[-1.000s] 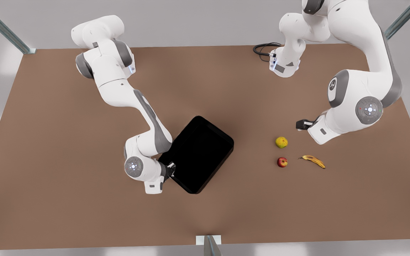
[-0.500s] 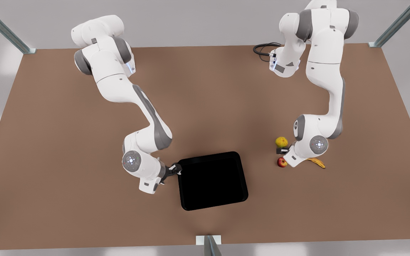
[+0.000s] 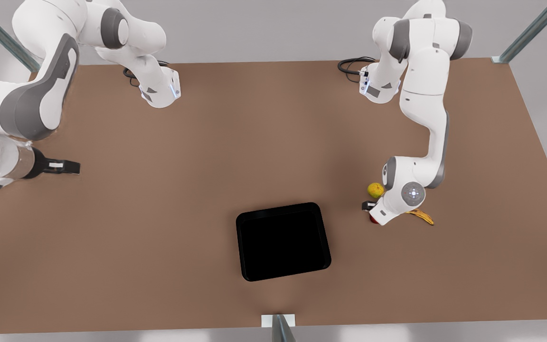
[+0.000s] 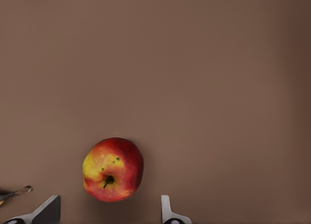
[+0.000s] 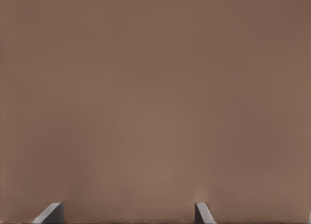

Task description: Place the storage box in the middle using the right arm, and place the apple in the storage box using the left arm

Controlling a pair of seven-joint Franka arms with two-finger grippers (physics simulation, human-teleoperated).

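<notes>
The left gripper (image 4: 107, 212) is hovering directly over the apple (image 4: 113, 169), its fingers spread apart with the fruit lying on the table (image 3: 159, 213) between them, untouched. The storage box (image 3: 282, 241) is sitting mid-table, well apart. The right gripper (image 3: 67, 166) is waiting, fingers apart, at the front view's left.

No text, label, brand, number or sign is showing legibly anywhere: arms, fruit, box and table are all reading blank.
</notes>
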